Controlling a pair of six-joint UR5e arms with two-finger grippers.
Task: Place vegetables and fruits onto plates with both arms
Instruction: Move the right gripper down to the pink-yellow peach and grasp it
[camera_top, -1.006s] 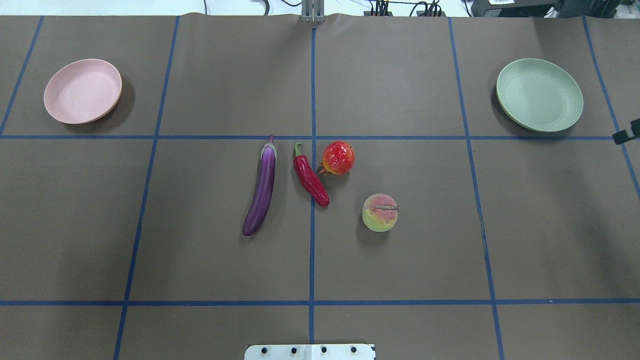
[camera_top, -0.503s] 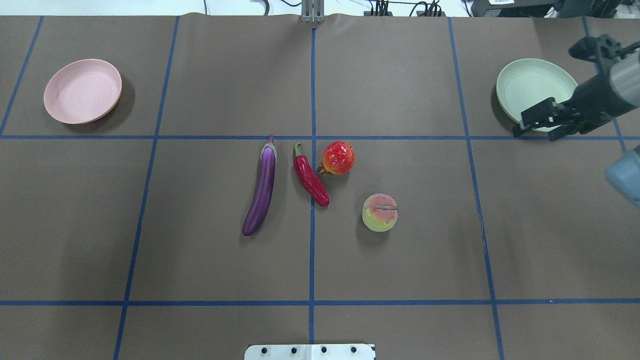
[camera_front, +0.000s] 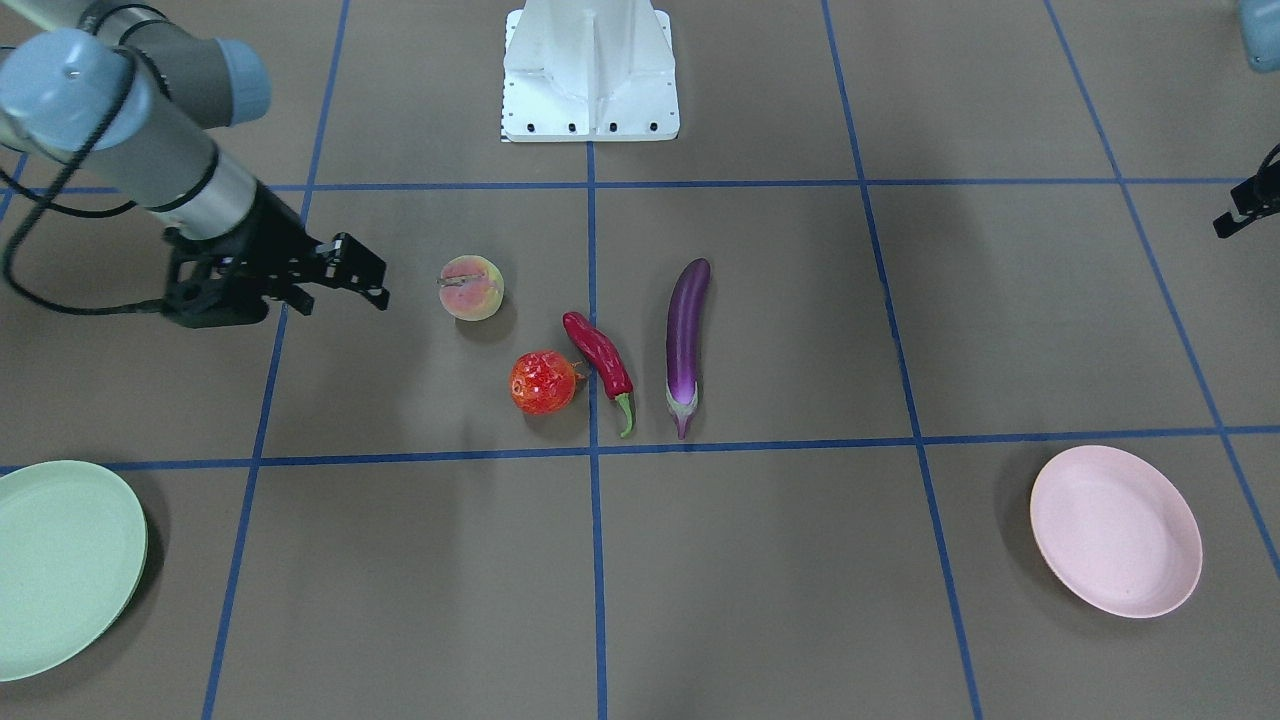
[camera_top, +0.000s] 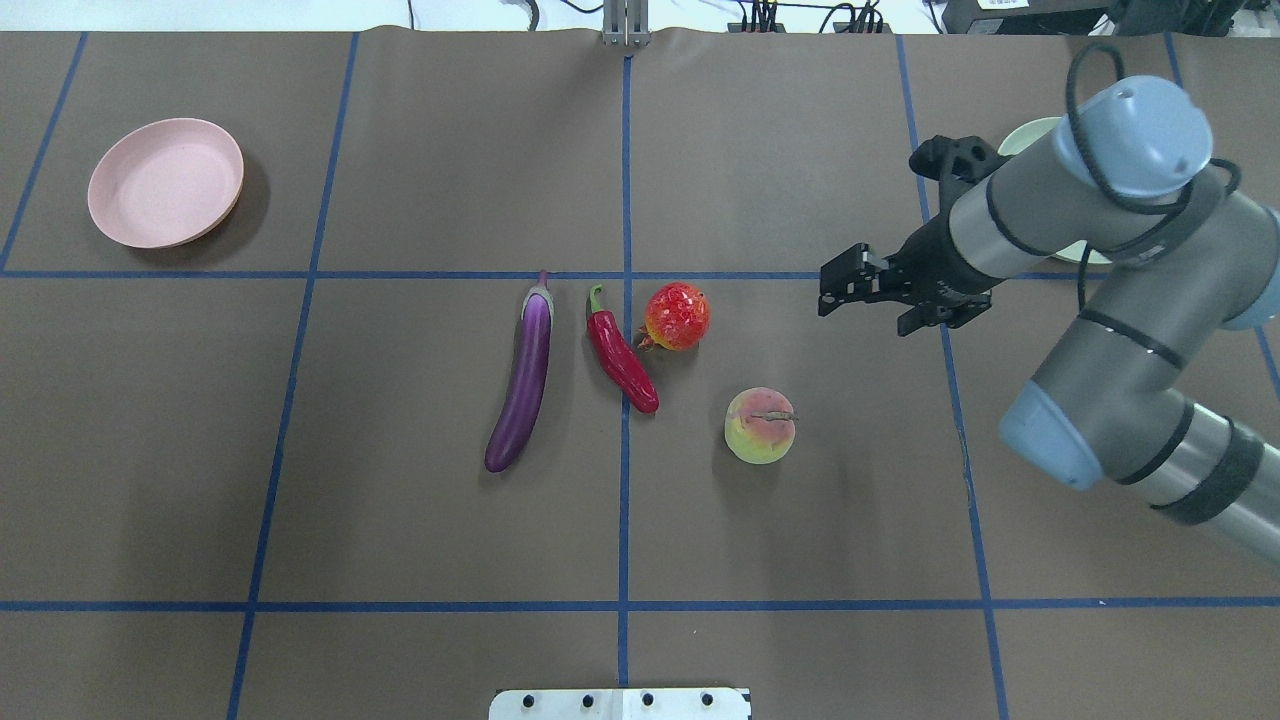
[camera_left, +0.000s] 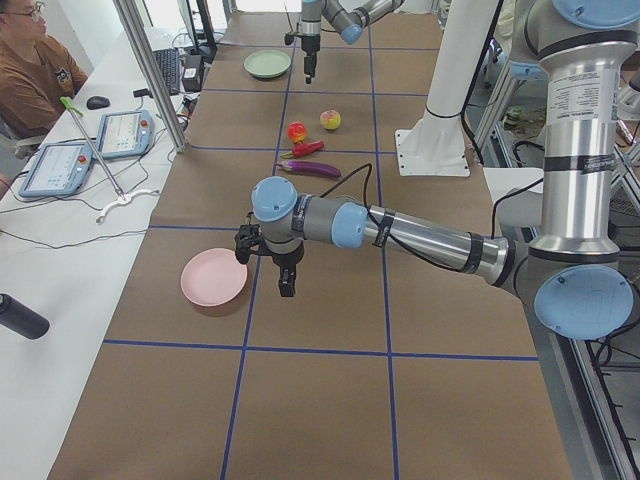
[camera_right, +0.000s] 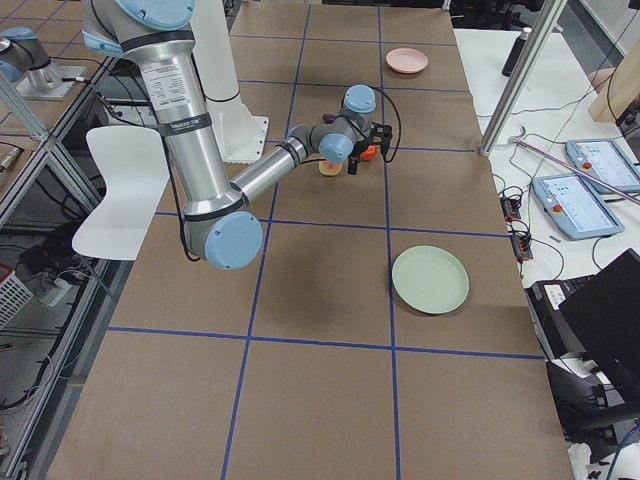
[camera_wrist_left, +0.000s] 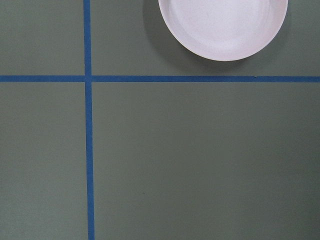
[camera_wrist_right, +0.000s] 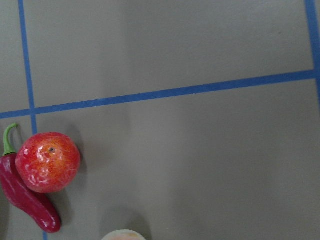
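Observation:
The purple eggplant (camera_top: 525, 380), red chili (camera_top: 620, 355), bumpy red-orange fruit (camera_top: 677, 315) and peach (camera_top: 759, 425) lie together at the table's middle. The pink plate (camera_top: 165, 182) sits far left, holding nothing. The mint green plate (camera_front: 60, 565) holds nothing; in the overhead view my right arm covers most of it. My right gripper (camera_top: 835, 290) is open and empty, above the table to the right of the red fruit and peach. My left gripper (camera_left: 285, 280) hovers beside the pink plate (camera_left: 213, 277); I cannot tell if it is open.
The white base block (camera_top: 620, 703) stands at the table's near edge. Blue tape lines cross the brown mat. An operator (camera_left: 30, 60) sits at a side bench with tablets. The left wrist view shows the pink plate (camera_wrist_left: 222, 27) over bare mat.
My right arm has swung in from the right edge, past the green plate, toward the fruits at the centre. The produce and plates have not moved.

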